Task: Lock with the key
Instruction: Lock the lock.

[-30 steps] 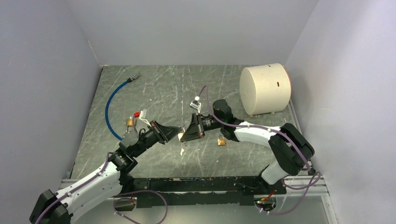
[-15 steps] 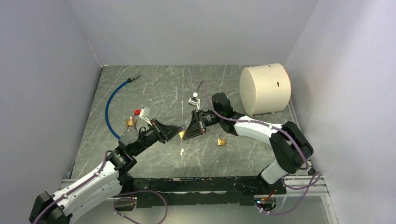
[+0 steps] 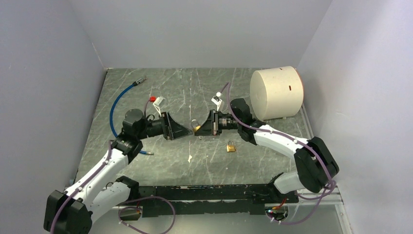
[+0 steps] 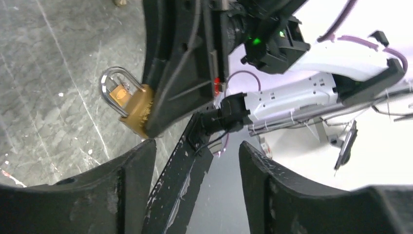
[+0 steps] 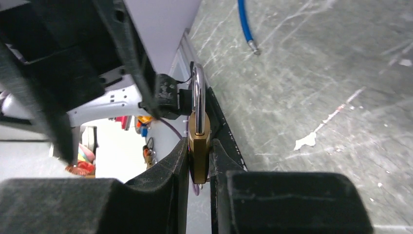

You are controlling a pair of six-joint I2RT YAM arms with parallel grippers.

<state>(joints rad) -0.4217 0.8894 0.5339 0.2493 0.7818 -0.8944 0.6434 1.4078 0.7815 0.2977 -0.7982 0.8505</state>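
Right gripper [image 3: 203,129] pinches the brass padlock [image 5: 198,139] by its body, shackle offered toward the left gripper [image 3: 181,131], whose jaws gape wide and empty, probably ready for the key.

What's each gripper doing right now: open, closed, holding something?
Left gripper: open, holding nothing.
Right gripper: closed on the brass padlock.
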